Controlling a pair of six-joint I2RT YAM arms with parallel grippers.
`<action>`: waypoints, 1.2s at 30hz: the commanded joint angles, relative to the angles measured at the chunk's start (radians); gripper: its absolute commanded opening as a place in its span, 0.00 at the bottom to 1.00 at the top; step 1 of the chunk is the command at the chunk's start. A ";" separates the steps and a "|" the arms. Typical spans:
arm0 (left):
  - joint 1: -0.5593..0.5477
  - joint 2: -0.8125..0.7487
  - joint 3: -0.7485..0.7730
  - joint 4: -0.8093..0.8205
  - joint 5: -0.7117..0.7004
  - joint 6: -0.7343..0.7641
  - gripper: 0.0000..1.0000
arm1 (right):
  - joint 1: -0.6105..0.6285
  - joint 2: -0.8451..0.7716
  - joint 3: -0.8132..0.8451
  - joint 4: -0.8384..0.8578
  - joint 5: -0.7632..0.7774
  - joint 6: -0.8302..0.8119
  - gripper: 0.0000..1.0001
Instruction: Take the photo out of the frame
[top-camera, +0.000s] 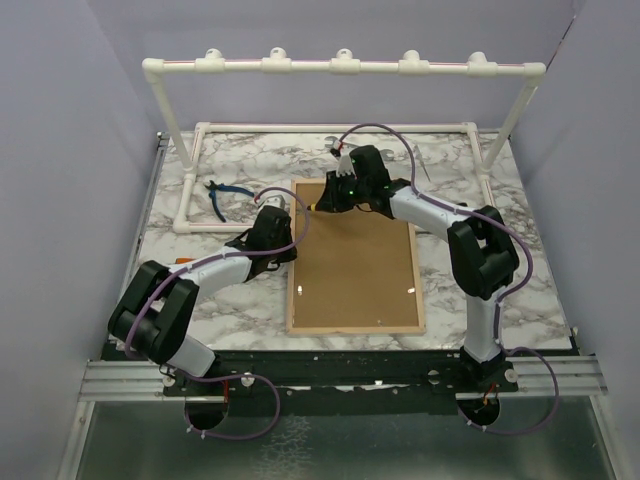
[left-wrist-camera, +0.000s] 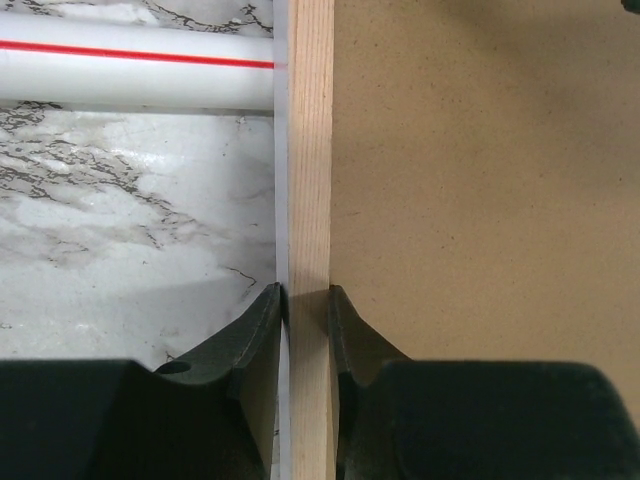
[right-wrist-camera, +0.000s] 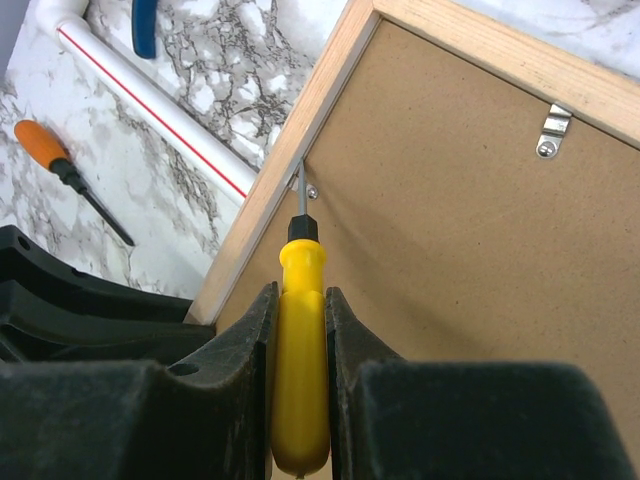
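The frame (top-camera: 352, 262) lies face down on the marble table, brown fibreboard back up, with a light wood rim. The photo is hidden under the backing. My left gripper (left-wrist-camera: 307, 300) is shut on the frame's left wood rim (left-wrist-camera: 310, 150), one finger on each side. My right gripper (right-wrist-camera: 298, 300) is shut on a yellow-handled screwdriver (right-wrist-camera: 299, 350). Its metal tip (right-wrist-camera: 298, 185) rests at a small metal tab by the left rim near the far left corner. A metal hanger clip (right-wrist-camera: 552, 130) sits on the far rim.
A white pipe rack (top-camera: 340, 68) stands at the back, with a base rail (right-wrist-camera: 160, 115) running beside the frame. Blue-handled pliers (top-camera: 222, 198) and an orange-handled screwdriver (right-wrist-camera: 70, 180) lie left of the frame.
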 joint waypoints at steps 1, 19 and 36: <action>0.007 0.008 -0.012 0.007 -0.011 0.002 0.21 | 0.004 -0.016 -0.032 -0.066 -0.051 -0.006 0.01; 0.007 -0.006 -0.026 0.007 -0.018 -0.008 0.18 | 0.005 -0.051 -0.066 -0.151 -0.077 -0.007 0.01; 0.006 -0.037 -0.047 0.004 -0.014 -0.012 0.18 | 0.004 -0.162 -0.126 -0.105 -0.047 0.038 0.01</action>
